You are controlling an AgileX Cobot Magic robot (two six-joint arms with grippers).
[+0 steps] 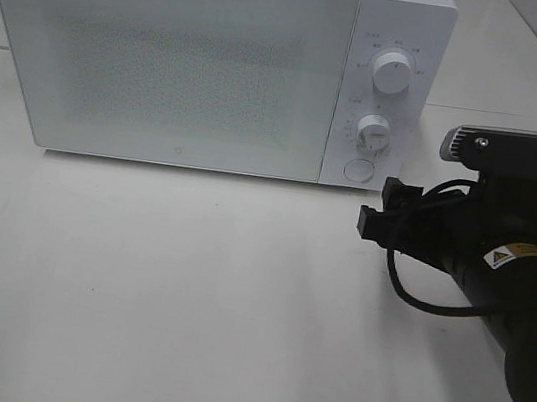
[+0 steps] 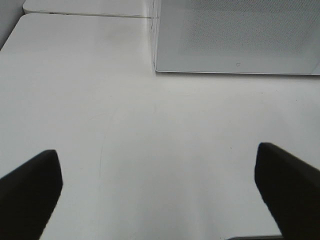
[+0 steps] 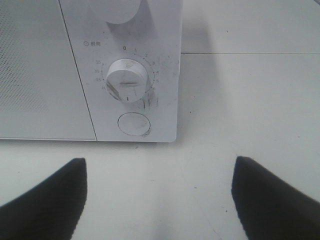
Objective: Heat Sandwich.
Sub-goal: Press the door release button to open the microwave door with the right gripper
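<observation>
Shows a white table [image 1: 183, 300] bearing a white microwave [image 1: 169, 55], door shut and frosted. Shows the black right arm [image 1: 527, 300] in front of the microwave's control panel, right gripper [image 3: 159, 200] empty with jaws apart, facing the timer knob [image 3: 127, 80] and round button [image 3: 133, 123]. Shows the left gripper [image 2: 159, 195] before the microwave's door, jaws wide apart, empty. Cannot tell where the sandwich is.

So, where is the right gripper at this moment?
In the high view, the right gripper is on the right side, over the table, just in front of the right end of the microwave, close to its round button.
</observation>
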